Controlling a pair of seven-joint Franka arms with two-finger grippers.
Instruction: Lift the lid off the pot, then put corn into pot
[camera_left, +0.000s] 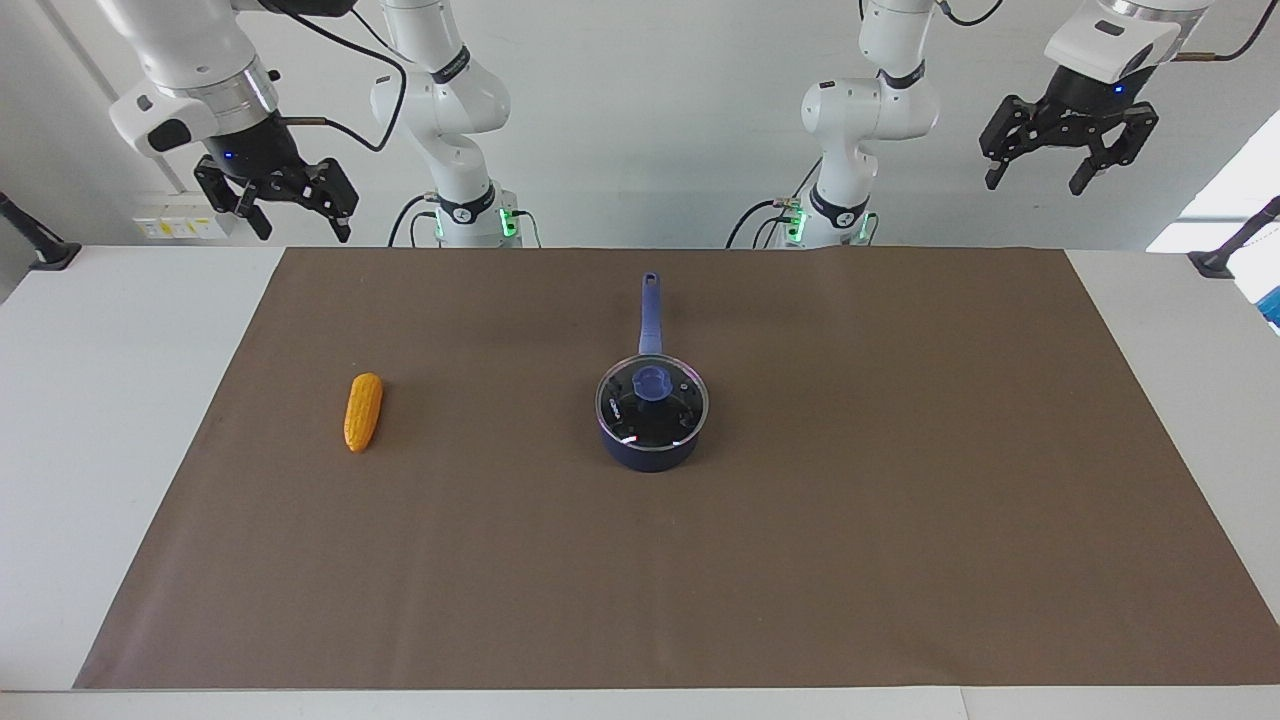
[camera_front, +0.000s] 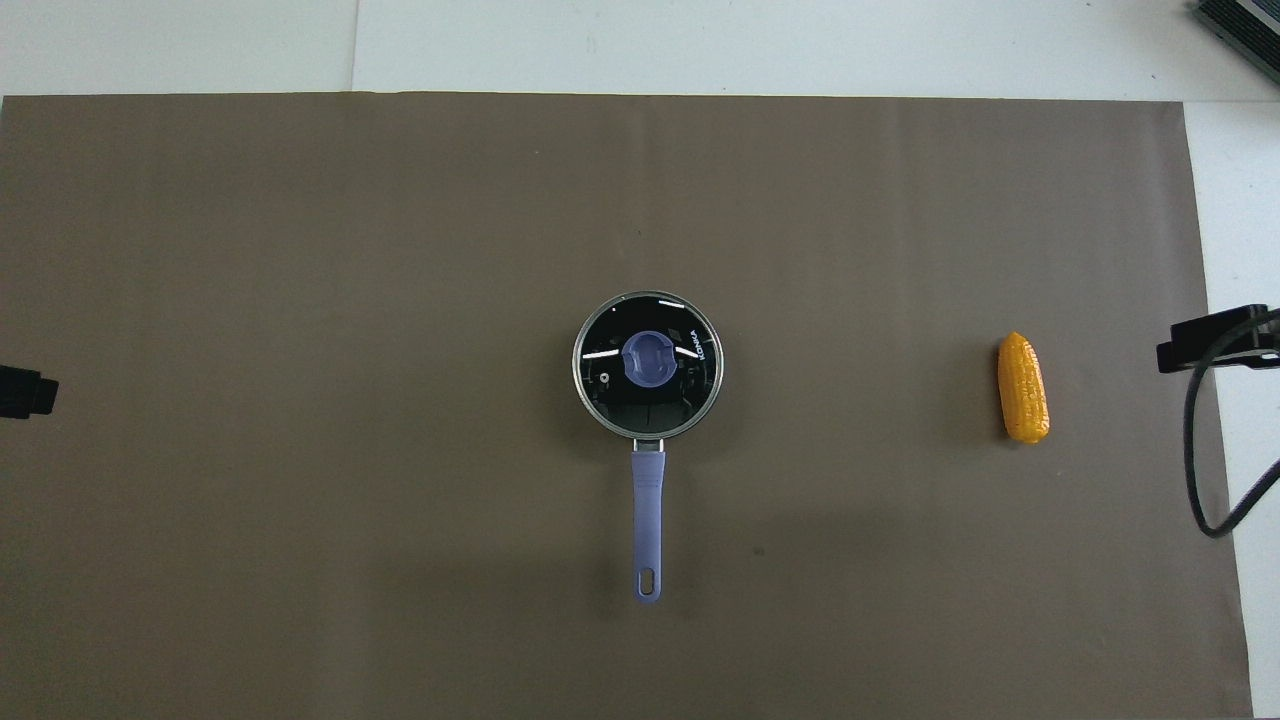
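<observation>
With both grippers' jaws apart and high above the table's ends, either should centre its jaws squarely over the lid's knob, well below them, then lift straight off the pot

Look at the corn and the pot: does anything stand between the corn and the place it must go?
Yes. The lid sits on the pot, covering its opening. The brown mat between the corn and the pot is bare. Both grippers, left and right, hang open, high above the table's ends.

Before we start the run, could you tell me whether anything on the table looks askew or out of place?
Nothing stands out: the lid sits flat on the pot, and the corn lies alone toward the right arm's end.
</observation>
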